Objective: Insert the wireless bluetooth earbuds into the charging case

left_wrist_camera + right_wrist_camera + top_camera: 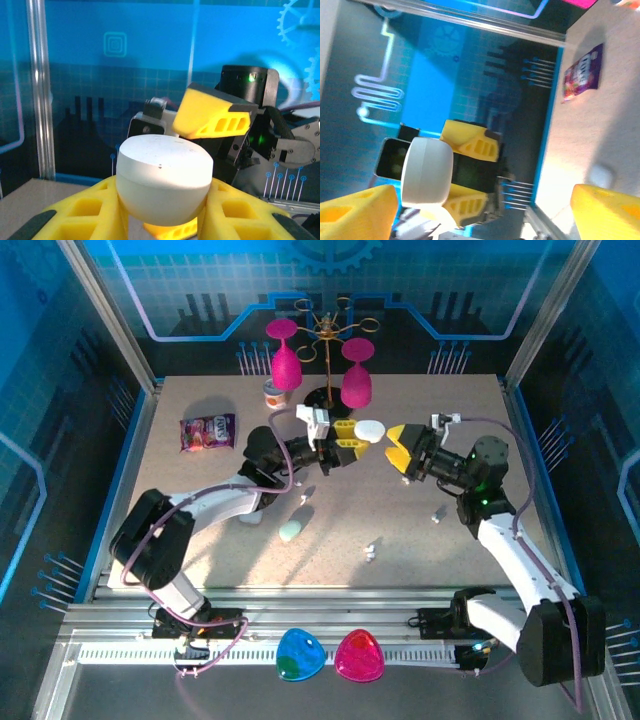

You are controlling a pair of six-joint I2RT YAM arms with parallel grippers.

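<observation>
Fingers of the left gripper clamp the white charging case — right gripper gapes open, facing it.
Tiny white earbuds lie scattered on the table below — well apart from the case.

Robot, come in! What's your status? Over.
Left tool shut on white case, held aloft. Right tool open, facing it. Earbuds lie on table. Nothing in the way.

blocked: glass rack far centre | free: near table
</observation>
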